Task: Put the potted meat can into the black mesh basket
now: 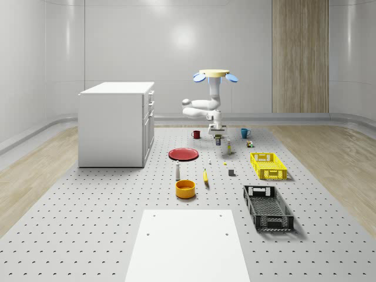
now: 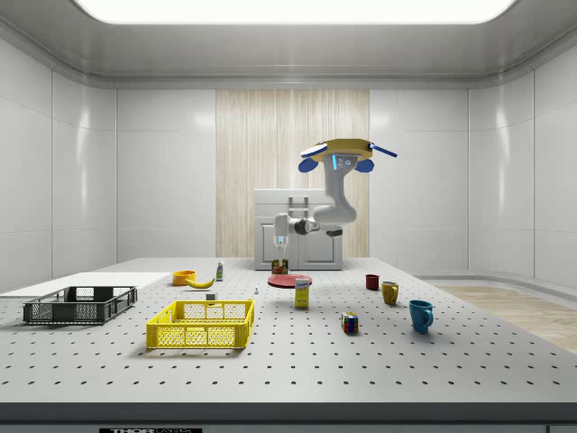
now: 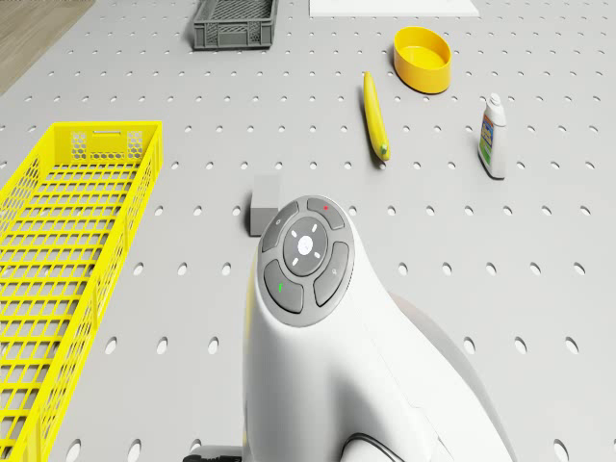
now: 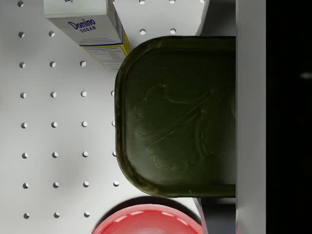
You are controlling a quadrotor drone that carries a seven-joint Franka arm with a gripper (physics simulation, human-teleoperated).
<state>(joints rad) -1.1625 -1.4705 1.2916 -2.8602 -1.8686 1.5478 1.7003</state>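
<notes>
One can to move, and it has left the table (image 1: pixel 88 223). The drone (image 1: pixel 214 74) hovers over the far end of the pegboard, clear of the surface, with its white arm (image 2: pixel 335 209) bent down below it. In the side view the gripper (image 2: pixel 281 247) holds the potted meat can (image 2: pixel 280 266), with no gap between them. The can hangs above the table. The whole-scene view agrees: gripper (image 1: pixel 218 134) holding the can (image 1: pixel 218 141), with a red cup (image 1: pixel 196 134) near it.

From the wrist, the can's dark green lid (image 4: pixel 175 117) looms large, embossed pattern and all, and the sugar box (image 4: pixel 83 24) sits just beside one corner. How wide the gripper stands, I cannot tell.

And the black basket (image 1: pixel 276 222)? Well apart from all this, at the near right of the whole-scene view, with the yellow basket (image 1: pixel 268 174) lying between it and the can. At the side view's left that black basket (image 2: pixel 77 312) lies on the table, nothing showing in it.

The drone's own camera looks past the arm at a banana (image 3: pixel 374 115), a yellow bowl (image 3: pixel 423 58), a small bottle (image 3: pixel 493 137) and a grey block (image 3: pixel 267 204).
</notes>
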